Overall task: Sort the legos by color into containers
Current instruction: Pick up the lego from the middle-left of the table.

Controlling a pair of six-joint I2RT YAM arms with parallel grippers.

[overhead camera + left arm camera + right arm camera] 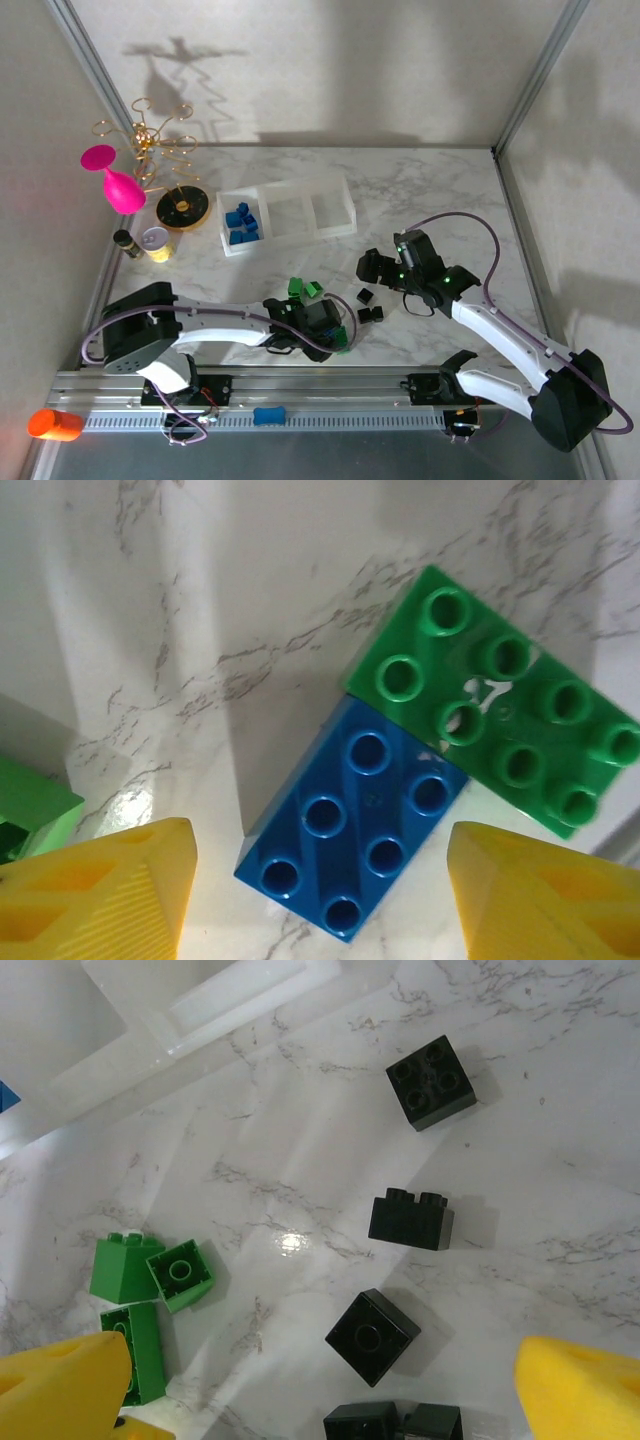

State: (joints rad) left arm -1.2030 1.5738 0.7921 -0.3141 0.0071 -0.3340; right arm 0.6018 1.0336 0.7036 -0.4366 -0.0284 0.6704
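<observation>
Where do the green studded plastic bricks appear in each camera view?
Top external: cluster of green bricks mid-table, in front of the tray; a lone green brick lower centre.
Left wrist: eight-stud green brick upper right, touching a blue six-stud brick.
Right wrist: three green bricks lower left.
Shared landmark: the white marble tabletop.
</observation>
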